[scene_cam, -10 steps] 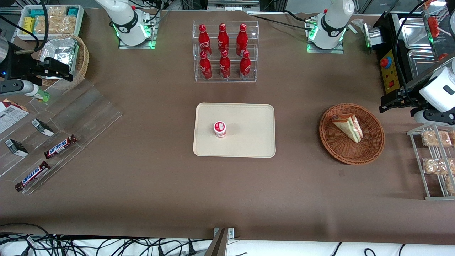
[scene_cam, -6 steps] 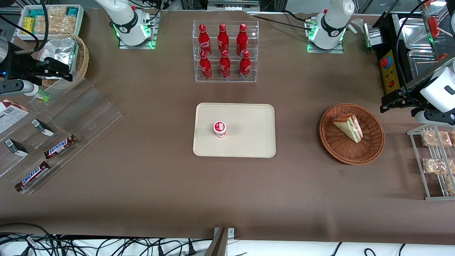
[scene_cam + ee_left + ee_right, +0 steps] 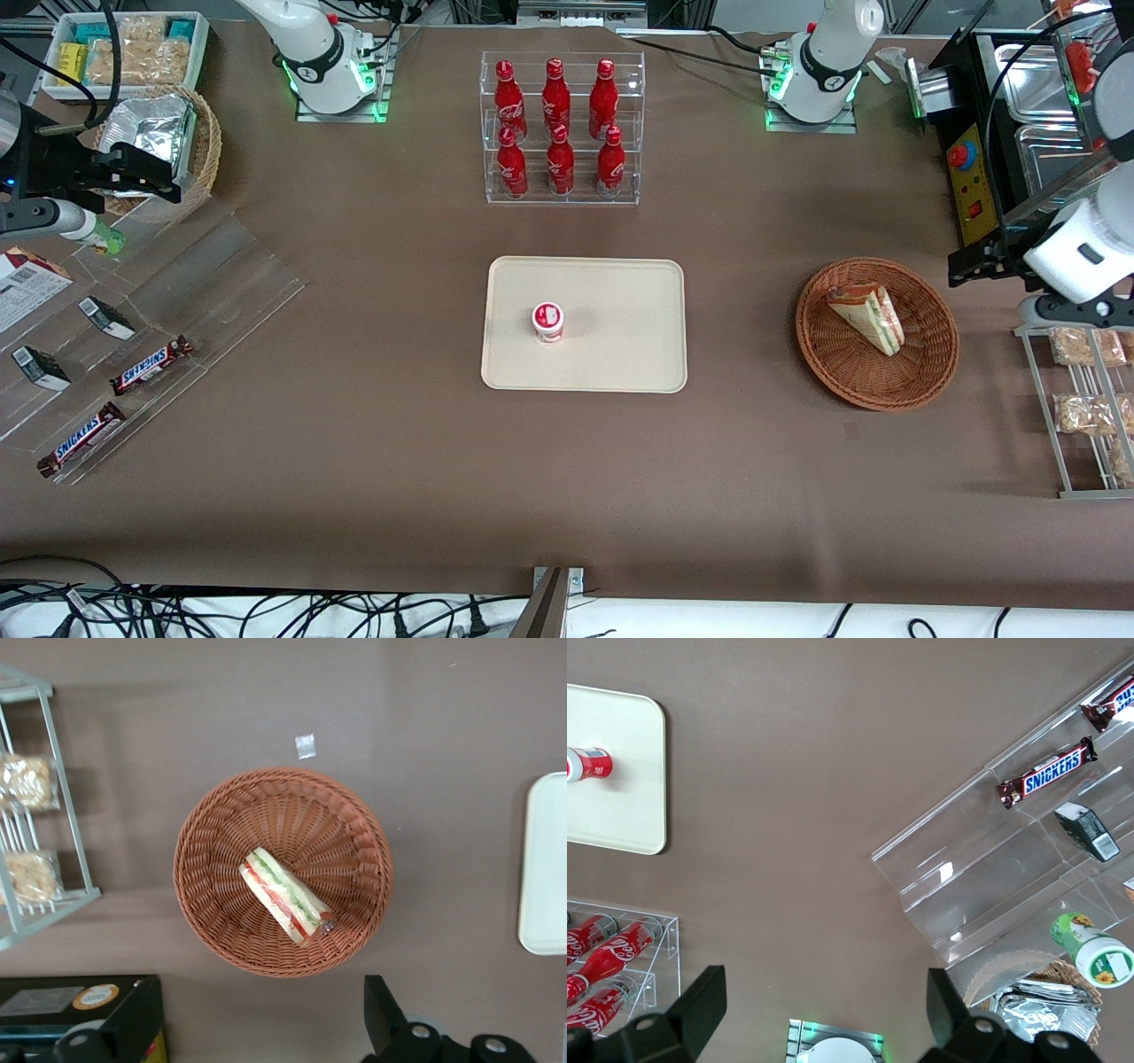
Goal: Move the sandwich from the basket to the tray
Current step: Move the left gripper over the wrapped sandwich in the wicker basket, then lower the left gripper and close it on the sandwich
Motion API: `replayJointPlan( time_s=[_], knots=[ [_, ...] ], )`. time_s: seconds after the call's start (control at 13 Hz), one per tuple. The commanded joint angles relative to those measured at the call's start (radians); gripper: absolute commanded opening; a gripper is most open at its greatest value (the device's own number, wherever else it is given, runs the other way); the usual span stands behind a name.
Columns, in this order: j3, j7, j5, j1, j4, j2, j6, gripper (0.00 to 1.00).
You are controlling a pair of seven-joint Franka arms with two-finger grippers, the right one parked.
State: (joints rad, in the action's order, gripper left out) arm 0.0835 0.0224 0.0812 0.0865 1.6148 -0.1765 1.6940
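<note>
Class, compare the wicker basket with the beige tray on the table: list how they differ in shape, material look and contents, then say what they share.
The basket is round, reddish-brown and woven; the tray is rectangular, beige and smooth. The basket holds the sandwich; the tray carries a small red-and-white cup. Both are shallow and rest on the brown table. The gripper hovers high above the basket, fingers spread.

From my wrist cam: sandwich (image 3: 284,896) lies flat in the basket (image 3: 354,824), filling edge showing. Basket sits on the brown desk (image 3: 177,718). Gripper (image 3: 259,1028) hangs high above the basket, jaws wide apart. Tray (image 3: 545,868) edge visible, well apart from basket. Wire rack (image 3: 62,788) with snack bags near the basket.
</note>
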Motion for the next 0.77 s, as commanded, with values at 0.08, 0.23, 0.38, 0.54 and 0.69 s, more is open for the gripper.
replayJointPlan(
  time_s=[0.08, 0.23, 0.38, 0.54, 0.69],
  knots=[
    [0.01, -0.166, 0.026, 0.033, 0.244, 0.058, 0.2, 1.0],
    [0.01, -0.304, 0.026, 0.033, 0.325, 0.063, 0.275, 1.0],
    [0.013, -0.424, 0.028, 0.032, 0.399, 0.063, 0.343, 1.0],
    [0.015, -0.528, 0.028, 0.03, 0.456, 0.061, 0.416, 1.0],
    [0.015, -0.596, 0.038, 0.03, 0.526, 0.057, 0.508, 1.0]
  ],
)
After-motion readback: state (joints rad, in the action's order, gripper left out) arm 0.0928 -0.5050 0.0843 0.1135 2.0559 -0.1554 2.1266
